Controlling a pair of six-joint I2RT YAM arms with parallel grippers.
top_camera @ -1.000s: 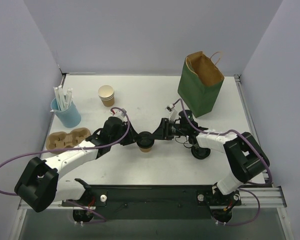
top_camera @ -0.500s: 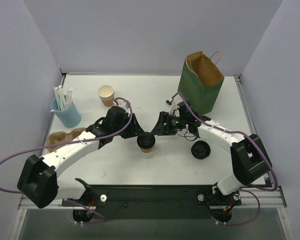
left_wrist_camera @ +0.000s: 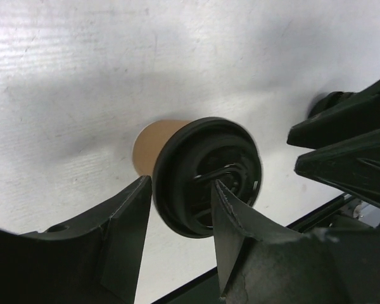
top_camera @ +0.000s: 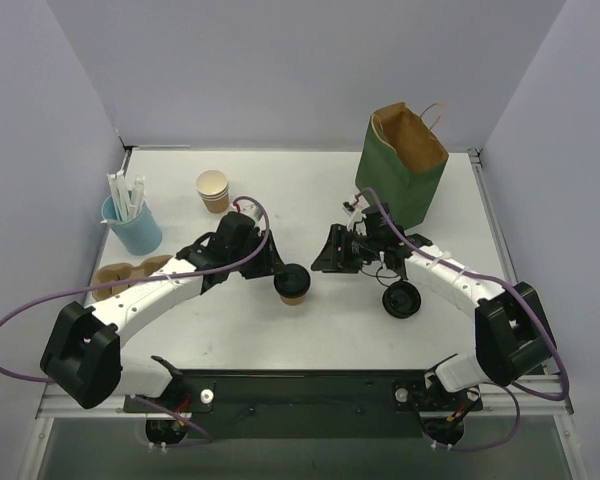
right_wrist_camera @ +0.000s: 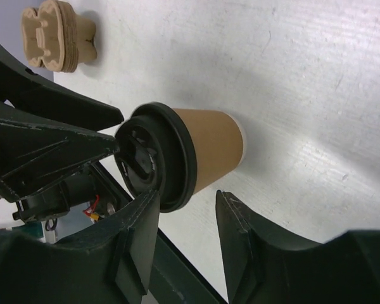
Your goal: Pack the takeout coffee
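Note:
The takeout coffee (top_camera: pixel 293 285), a brown paper cup with a black lid, stands upright mid-table. My left gripper (top_camera: pixel 278 270) is open just left of it, with its fingers close to the lid rim. In the left wrist view the lidded cup (left_wrist_camera: pixel 206 174) sits just beyond the spread fingers (left_wrist_camera: pixel 123 234). My right gripper (top_camera: pixel 322 262) is open to the cup's right, a small gap away. In the right wrist view the cup (right_wrist_camera: pixel 209 145) lies just past the open fingertips (right_wrist_camera: pixel 139 221). The green bag (top_camera: pixel 400 170) stands open at the back right.
A loose black lid (top_camera: pixel 402 298) lies under the right arm. A stack of lidless tan cups (top_camera: pixel 213 190) stands at the back left. A blue cup of straws (top_camera: pixel 132 222) and a pulp cup carrier (top_camera: pixel 130 275) are at the left; the carrier also shows in the right wrist view (right_wrist_camera: pixel 54 28).
My right gripper has drawn back to the right, away from the cup. My left gripper has shifted up and stays beside the lid. The cup has stayed put.

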